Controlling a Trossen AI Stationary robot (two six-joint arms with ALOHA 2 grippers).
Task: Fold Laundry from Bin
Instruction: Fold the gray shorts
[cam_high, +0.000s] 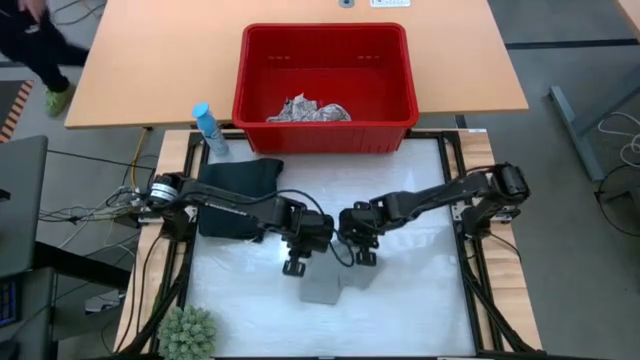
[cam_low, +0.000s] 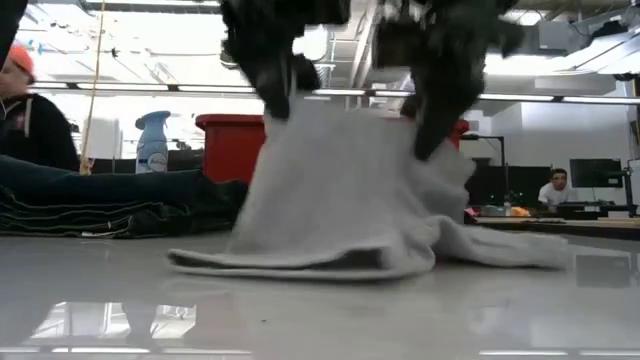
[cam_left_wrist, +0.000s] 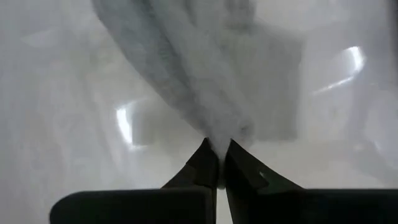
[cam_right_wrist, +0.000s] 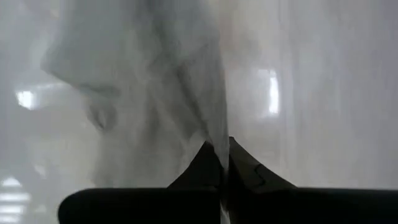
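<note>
A small plain grey cloth (cam_high: 335, 283) (cam_low: 340, 200) hangs near the middle of the white table top between my two grippers. My left gripper (cam_high: 297, 264) (cam_low: 280, 105) is shut on its upper left end. My right gripper (cam_high: 363, 257) (cam_low: 430, 140) is shut on its upper right end. The dark trousers (cam_high: 235, 185) (cam_low: 110, 205) lie in a flat pile at the far left of the table, partly under my left arm. A white cloth with grey leaf print (cam_high: 308, 110) lies inside the red bin (cam_high: 325, 132) beyond the table's far edge. My left gripper pinches a bunched upper edge of the grey cloth (cam_left_wrist: 222, 132) between its two fingers, coming from above and slanting steeply down. The cloth hangs below the fingers, and its lower part (cam_low: 290, 262) lies on the table. My right gripper pinches the cloth's other upper edge (cam_right_wrist: 215, 134) between its two fingers, also slanting steeply down from above. The cloth falls in loose folds beneath it, with its trailing end (cam_low: 500, 250) spread on the table.
A blue spray bottle (cam_high: 208, 128) stands at the far left corner beside the bin. A small green plant (cam_high: 188, 332) sits at the near left corner. People sit in the room behind the table (cam_low: 35, 120).
</note>
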